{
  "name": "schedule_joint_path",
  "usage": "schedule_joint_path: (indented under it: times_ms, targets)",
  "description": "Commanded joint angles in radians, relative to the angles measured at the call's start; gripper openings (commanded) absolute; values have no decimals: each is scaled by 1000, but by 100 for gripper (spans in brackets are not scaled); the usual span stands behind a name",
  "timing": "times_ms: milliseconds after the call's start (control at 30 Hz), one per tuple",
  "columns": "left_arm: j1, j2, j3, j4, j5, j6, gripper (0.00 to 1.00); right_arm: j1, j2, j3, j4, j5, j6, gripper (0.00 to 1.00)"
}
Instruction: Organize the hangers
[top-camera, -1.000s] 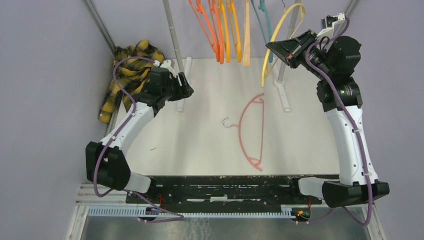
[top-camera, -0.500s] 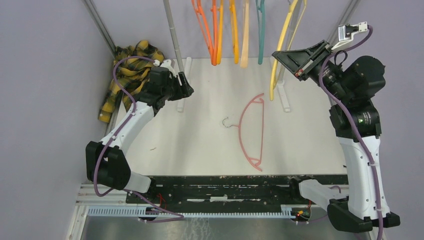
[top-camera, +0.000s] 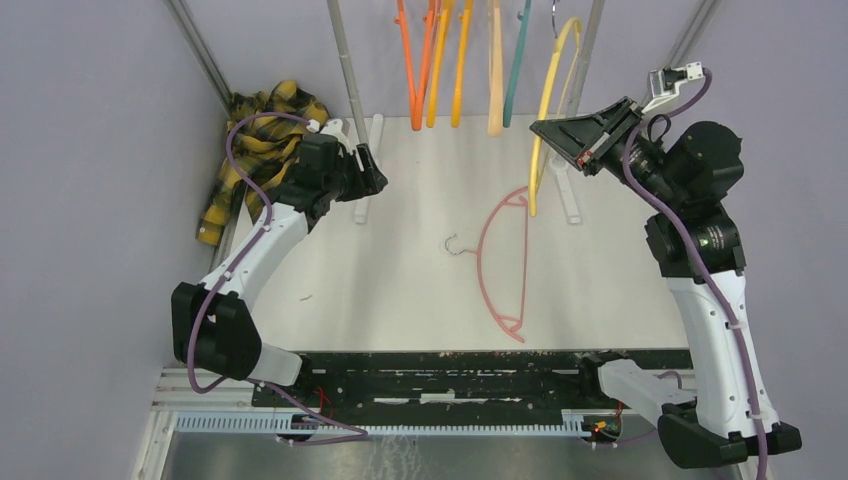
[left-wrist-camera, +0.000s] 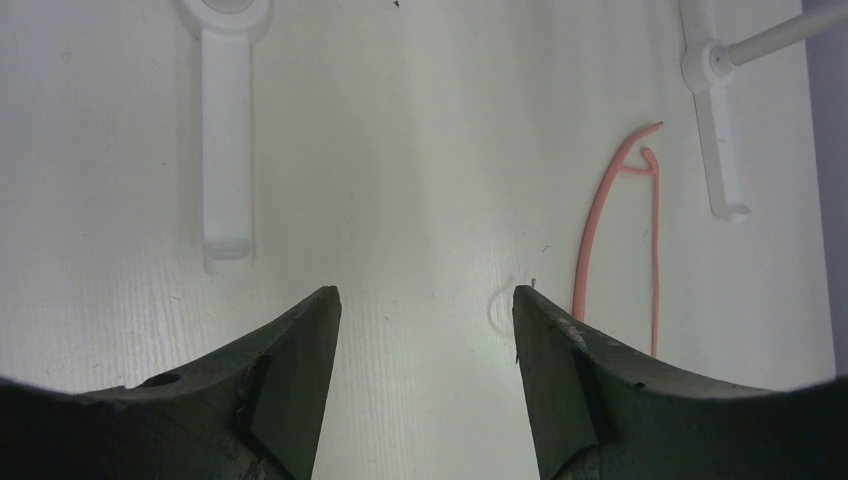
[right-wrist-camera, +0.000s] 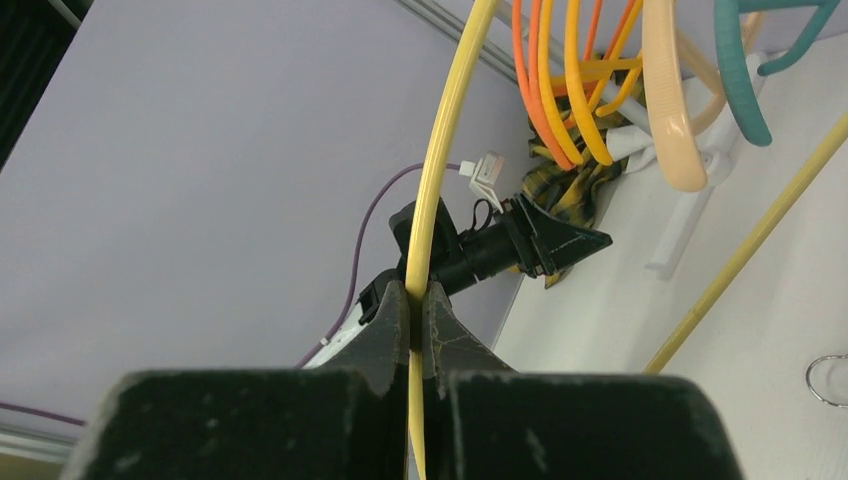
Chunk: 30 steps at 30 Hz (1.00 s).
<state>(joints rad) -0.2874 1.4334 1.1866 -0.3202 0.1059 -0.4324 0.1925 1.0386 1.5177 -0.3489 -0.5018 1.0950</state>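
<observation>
The yellow hanger (top-camera: 532, 185), in right claw (right-wrist-camera: 415, 296), about as high as before.

Bright, even diffuse light, faint soft shadows on the white table (top-camera: 420, 300), overhead view sharp, wrist views softer, close-up fingers (left-wrist-camera: 280, 365) slightly blurred

The white tabletop (top-camera: 400, 290) carries a pink hanger (top-camera: 482, 255) lying flat near its middle, with the wire hook (top-camera: 456, 245) pointing left. A left foot (top-camera: 366, 175) and a right foot (top-camera: 567, 192), both white, rest toward the far edge. The right one is just beside the hanger's far end. A plaid shirt (top-camera: 255, 150) is bunched at the far left corner.
</observation>
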Motion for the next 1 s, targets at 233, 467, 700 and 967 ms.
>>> schedule_joint_path:
  times_ms: [233, 467, 700, 967]
  targets:
    - [3, -44, -10, 27, -6, 35, 71, 17, 86, 8, 165, -17, -11, 1]
    - [4, -25, 3, 24, -20, 53, 71, 18, 210, 119, 211, 38, -89, 1]
    - [4, 14, 18, 28, -19, 58, 71, 15, 278, 199, 238, 45, -112, 1]
    - [4, 28, 22, 35, -34, 58, 71, -25, 340, 190, 335, 41, -45, 1]
